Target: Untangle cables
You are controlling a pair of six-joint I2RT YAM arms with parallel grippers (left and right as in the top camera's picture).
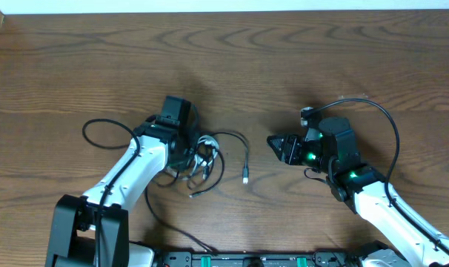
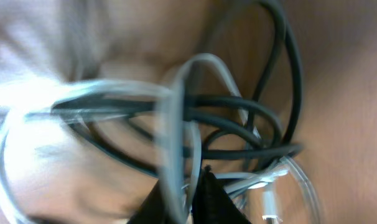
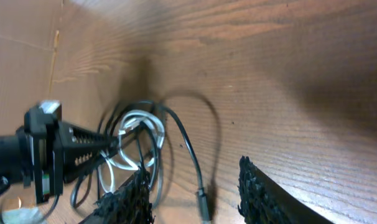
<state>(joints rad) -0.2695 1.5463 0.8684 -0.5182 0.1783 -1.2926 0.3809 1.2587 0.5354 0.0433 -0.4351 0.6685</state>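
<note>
Left arm, white-shelled, reaches up from the 7 o'clock corner with its wrist tipped down. The left fingers (image 3: 83,138) are pinched together right on the tangle of thin black and white cables (image 1: 204,163), which sits just left of centre on the brown wood-grain desk (image 1: 284,59). Up close from the left wrist it's all blur, dark loops crossing a white cord (image 2: 176,124). One slim black cable (image 1: 235,137) arcs out toward 3 o'clock and drops to a small plug end (image 1: 245,178), lying loose. Right arm angles in from 5 o'clock, pointing at 9 o'clock. The right fingers (image 3: 262,194) are spread apart, holding nothing, near that plug but not touching
</note>
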